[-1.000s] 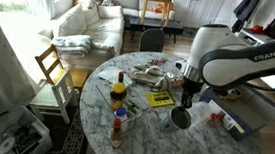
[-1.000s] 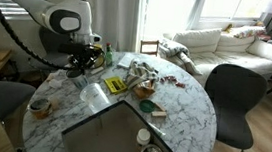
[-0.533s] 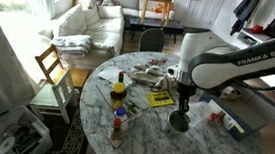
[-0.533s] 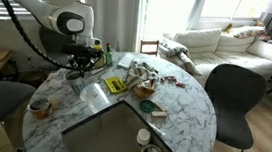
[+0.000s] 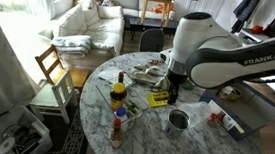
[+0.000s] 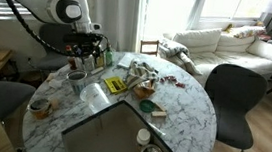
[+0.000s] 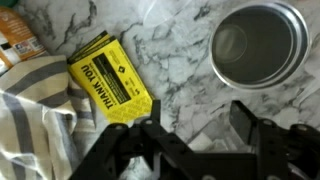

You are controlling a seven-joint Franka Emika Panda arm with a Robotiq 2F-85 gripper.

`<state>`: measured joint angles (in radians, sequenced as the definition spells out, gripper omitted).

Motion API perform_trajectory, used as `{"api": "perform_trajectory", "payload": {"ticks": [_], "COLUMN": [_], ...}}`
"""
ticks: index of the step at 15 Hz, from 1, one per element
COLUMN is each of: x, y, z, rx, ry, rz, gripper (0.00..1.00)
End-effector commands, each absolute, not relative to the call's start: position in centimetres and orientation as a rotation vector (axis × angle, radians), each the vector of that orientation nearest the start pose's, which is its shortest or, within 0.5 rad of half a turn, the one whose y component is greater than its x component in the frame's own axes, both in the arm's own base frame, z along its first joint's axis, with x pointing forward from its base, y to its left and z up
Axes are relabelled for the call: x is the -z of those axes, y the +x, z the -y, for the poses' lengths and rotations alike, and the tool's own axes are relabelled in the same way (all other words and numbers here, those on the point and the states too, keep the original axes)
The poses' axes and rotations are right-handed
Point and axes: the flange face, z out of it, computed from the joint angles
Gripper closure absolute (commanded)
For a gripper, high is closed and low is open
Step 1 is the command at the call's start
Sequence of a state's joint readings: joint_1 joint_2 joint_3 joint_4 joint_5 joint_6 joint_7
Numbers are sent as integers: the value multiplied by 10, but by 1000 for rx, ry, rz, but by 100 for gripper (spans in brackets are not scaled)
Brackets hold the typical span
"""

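A round metal cup stands upright on the marble table, and it also shows as the cup and the cup. My gripper hangs above the table, just beside and above the cup, and touches nothing. In the wrist view the gripper is open, with marble and a clear container between its fingers. A yellow card lies flat to one side, seen too as the card and the card.
Sauce bottles and a smaller bottle stand near the table edge. A striped cloth lies by the card. A small bowl, a grey tray and snack packets share the table. A chair stands alongside.
The gripper opened and let go of the metal cup, which now stands on the table. The arm then rose and shifted toward the yellow card.
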<state>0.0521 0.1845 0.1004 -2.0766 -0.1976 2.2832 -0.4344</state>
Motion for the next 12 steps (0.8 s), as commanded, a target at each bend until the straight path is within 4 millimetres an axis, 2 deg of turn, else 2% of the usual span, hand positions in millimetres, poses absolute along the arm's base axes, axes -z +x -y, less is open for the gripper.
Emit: {"api": "perform_trajectory", "payload": {"ticks": [1,3,4,6,10,12], "x": [-373,-380,-378,-383,-382,-380], "y": [582,592,587,589,589,594], "z": [-117,-145,-126,-145,-146,-150], "rx": [289,438,349,421,426,397], "ry": [-3087,-3037,-3062,-3043,-3044,-3007], "rz": [1112,1072,1117,1110,1101,980], "gripper": [0,0,0,0,0,0]}}
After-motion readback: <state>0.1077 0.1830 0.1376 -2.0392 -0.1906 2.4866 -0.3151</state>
